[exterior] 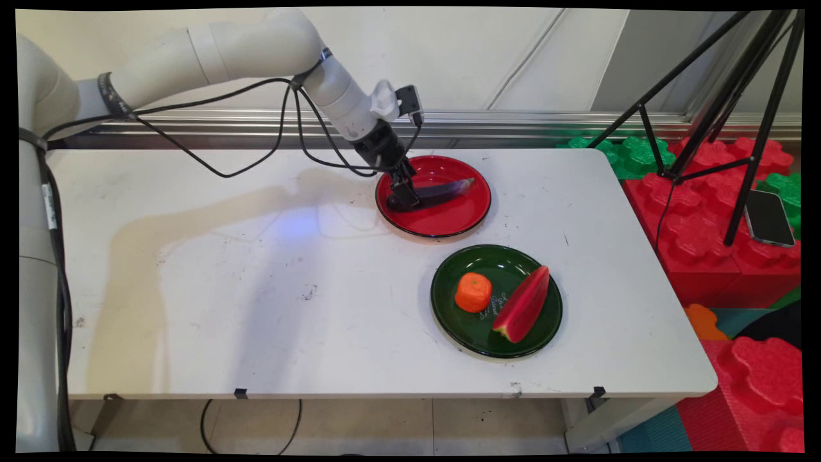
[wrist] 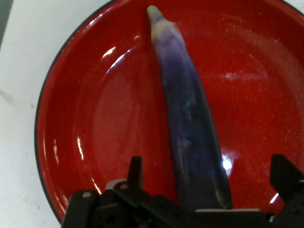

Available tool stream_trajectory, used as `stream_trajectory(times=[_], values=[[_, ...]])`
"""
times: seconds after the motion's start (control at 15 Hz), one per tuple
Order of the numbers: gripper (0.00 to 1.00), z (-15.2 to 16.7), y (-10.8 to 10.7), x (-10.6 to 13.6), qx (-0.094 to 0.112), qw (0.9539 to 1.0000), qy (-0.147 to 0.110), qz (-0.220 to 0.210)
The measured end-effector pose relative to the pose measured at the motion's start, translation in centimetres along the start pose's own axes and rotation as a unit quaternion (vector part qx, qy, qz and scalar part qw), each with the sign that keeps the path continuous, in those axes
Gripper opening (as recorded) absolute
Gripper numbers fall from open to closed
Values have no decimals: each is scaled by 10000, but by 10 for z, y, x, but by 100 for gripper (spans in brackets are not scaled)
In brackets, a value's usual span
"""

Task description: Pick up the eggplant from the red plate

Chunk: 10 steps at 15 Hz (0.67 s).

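The black two-finger gripper is down inside the shallow red round plate with a black rim, in the upper middle of the main view. Its fingers stand spread wide apart, one on each side of the thick end of a long purple eggplant with a pale tip; in the hand view a clear gap shows between each finger and the eggplant, so it grips nothing.

The eggplant lies flat in the red plate. In the main view its long axis runs from the gripper at lower left toward the upper right, the narrow pale tip pointing right and slightly up. In the hand view it runs from the bottom middle up to the top, the tip leaning a little left.

The white arm comes in from the upper left and slopes down to the right, its wrist tilted, black cables hanging below it.

The plate sits on the white table.
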Motion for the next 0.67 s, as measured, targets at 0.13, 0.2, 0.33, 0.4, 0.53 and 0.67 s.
stream_trajectory(times=[0.13, 0.2, 0.33, 0.4, 0.53, 0.67], values=[[100, 6, -1, 0, -18, 10000, -29, -16], [100, 9, -2, -1, -27, 10000, -46, -26], [100, 14, -3, -1, -44, 10000, -74, -44], [100, 15, -3, -1, -49, 9999, -81, -48], [100, 19, -4, -1, -60, 9999, -103, -60], [100, 22, -5, -1, -74, 9999, -120, -71]])
